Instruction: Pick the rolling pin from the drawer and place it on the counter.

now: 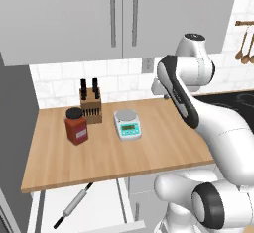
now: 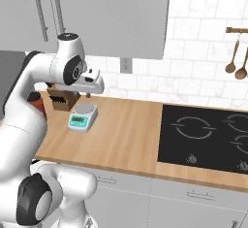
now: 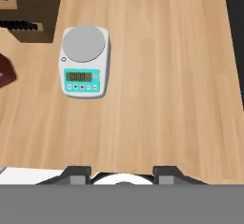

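Although the drawer (image 1: 99, 202) stands open at the lower left, the rolling pin (image 1: 74, 204) is seen lying inside it, ungrasped. The jaws are held apart and empty high above the bench (image 1: 109, 152); reaching, grasping and placing remain.

Glossy white arm (image 1: 218, 123) at right of frame, rounded segments. Dark grey bands and round caps at joints. Lower frame: two small dark finger tips (image 3: 78, 174), squared, matte.
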